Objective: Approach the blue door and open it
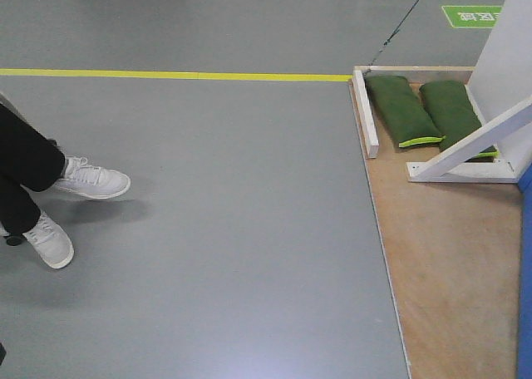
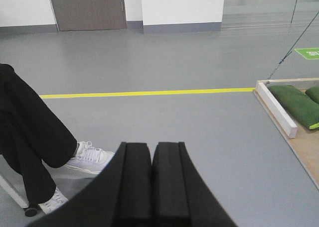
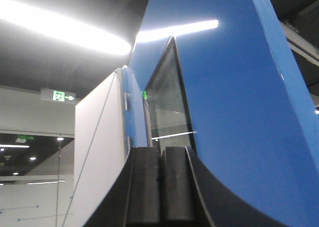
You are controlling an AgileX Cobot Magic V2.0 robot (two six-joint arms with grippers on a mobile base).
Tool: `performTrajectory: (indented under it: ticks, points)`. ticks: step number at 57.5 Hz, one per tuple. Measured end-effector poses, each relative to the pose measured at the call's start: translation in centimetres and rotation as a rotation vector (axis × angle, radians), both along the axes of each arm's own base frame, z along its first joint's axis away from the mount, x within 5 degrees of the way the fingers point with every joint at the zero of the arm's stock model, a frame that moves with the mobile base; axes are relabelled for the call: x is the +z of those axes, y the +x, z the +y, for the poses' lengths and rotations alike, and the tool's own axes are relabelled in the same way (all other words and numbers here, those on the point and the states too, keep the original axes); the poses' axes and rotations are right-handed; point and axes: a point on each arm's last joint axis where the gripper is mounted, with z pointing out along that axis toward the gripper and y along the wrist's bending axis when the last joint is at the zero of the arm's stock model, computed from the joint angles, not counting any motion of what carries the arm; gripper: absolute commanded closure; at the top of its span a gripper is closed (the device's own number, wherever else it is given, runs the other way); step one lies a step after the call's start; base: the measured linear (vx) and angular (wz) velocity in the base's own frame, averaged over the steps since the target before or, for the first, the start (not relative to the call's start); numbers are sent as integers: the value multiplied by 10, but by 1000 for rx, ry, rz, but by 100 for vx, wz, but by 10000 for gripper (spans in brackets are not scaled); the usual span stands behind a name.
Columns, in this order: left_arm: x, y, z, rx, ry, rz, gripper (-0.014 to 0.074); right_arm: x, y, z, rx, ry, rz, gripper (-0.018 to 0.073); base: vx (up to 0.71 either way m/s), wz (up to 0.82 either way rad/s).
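Note:
The blue door (image 3: 239, 112) fills the right of the right wrist view, seen from below, glossy, with a dark glass pane (image 3: 167, 107) set in it. No handle shows. A thin strip of the blue door (image 1: 524, 296) also runs down the right edge of the front view. My right gripper (image 3: 160, 155) points up along the door, shut with its pads together and nothing between them. My left gripper (image 2: 151, 150) is shut and empty too, held low over the grey floor, away from the door.
A white support frame (image 1: 465, 150) stands on a plywood base (image 1: 449, 263), weighted by two green sandbags (image 1: 403, 109). A seated person's legs and white sneakers (image 1: 91, 179) are at the left. A yellow floor line (image 1: 174, 75) crosses ahead. A white panel (image 3: 99, 152) stands left of the door.

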Motion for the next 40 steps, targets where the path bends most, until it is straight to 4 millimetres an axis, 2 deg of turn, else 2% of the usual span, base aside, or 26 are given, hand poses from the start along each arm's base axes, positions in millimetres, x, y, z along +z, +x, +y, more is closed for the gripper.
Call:
performTrajectory:
  ticks: [11,19,27,40]
  points:
    - [0,0,0,0,0,0,524,17,14,-26,-73,18,15,547,0,0]
    - [0,0,0,0,0,0,524,34,14,-41,-159,6,5,547,0,0]
    - [0,0,0,0,0,0,524,39,6,-55,-279,9,-2,547,0,0]
    - [0,0,0,0,0,0,524,32,-19,-89,-452,119,-92,547,0,0]
